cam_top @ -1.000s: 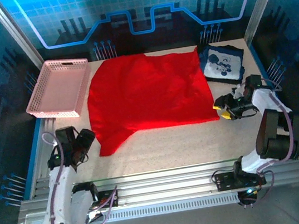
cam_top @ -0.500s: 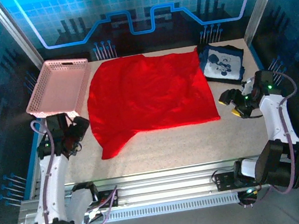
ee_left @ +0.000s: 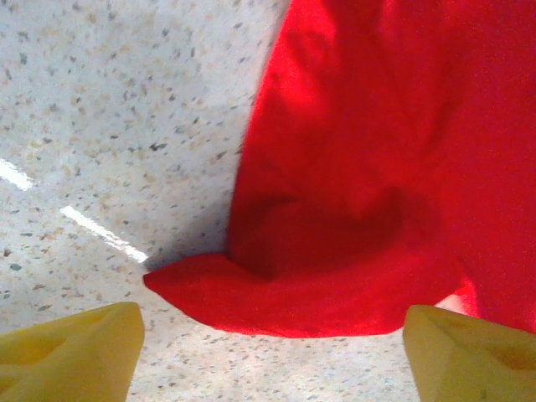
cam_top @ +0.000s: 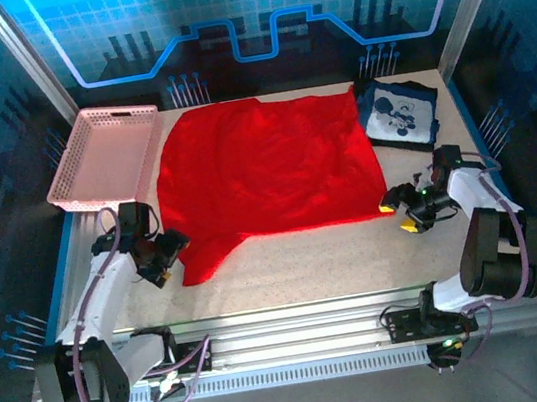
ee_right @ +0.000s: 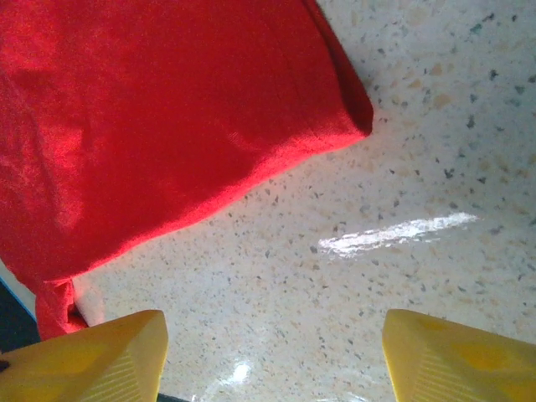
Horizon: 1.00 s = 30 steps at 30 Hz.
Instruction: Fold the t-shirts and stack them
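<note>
- Top external: left gripper [cam_top: 168, 259] reaches low to the near-left sleeve tip of the red t-shirt [cam_top: 263, 166], jaws spread, holding nothing
- At its near-right corner the right gripper [cam_top: 398, 217] points in, likewise released
- navy t-shirt [cam_top: 397, 113] lies at the far-right corner of the worktop [cam_top: 299, 267]

Graphic on navy shirt [cam_top: 399, 113]: indistinct.

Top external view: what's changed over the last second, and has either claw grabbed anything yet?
The left claw drew away, then moved in to the near-left tip of the bright red cloth t-shirt. The right claw drew away, then moved in to its near-right corner. Both open, nothing held. The red shirt, dark navy printed t-shirt and pink plastic lattice basket stayed put.
</note>
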Available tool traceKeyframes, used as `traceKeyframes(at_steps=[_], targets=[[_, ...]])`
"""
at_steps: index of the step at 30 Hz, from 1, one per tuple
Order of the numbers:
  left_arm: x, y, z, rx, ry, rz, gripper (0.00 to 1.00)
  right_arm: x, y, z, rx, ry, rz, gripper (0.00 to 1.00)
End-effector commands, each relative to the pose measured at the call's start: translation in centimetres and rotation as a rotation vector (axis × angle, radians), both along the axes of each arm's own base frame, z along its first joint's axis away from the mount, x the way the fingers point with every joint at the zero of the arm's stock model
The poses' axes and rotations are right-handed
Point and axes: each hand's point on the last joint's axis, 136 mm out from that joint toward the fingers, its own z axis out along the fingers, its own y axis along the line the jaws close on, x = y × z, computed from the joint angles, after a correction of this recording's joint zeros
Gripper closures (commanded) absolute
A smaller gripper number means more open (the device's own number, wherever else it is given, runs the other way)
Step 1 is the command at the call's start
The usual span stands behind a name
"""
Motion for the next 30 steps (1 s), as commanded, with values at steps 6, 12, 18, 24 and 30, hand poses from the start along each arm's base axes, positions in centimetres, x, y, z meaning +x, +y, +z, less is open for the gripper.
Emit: traceKeyframes(at_steps=[6,12,18,24,30], targets=[[-2.5,-1.6,-3.0,-0.063,0.102,-0.026,0.30,1.4,-0.6,-1.1,-0.030,0.006,0.001,0.35],[-3.2,-1.8,-4.7,-0.080,0.128,-0.004,0.40,2.1,-0.8,-1.4,-0.035,0.005,0.000,0.38],[-3.1,-1.5,-5.7,-0.061,0.152,-0.005,0.47,2.9,-1.1,-1.3,-0.042,-0.004,-0.002,0.39],[-1.0,-1.7,-7.0,-0.076,0.109,0.014,0.76,3.5,-1.1,-1.1,-0.038,-0.017,-0.004,0.45],[0.6,-2.2,-6.5,-0.096,0.074,-0.007,0.99,3.8,-0.8,-1.8,-0.030,-0.001,0.006,0.46]])
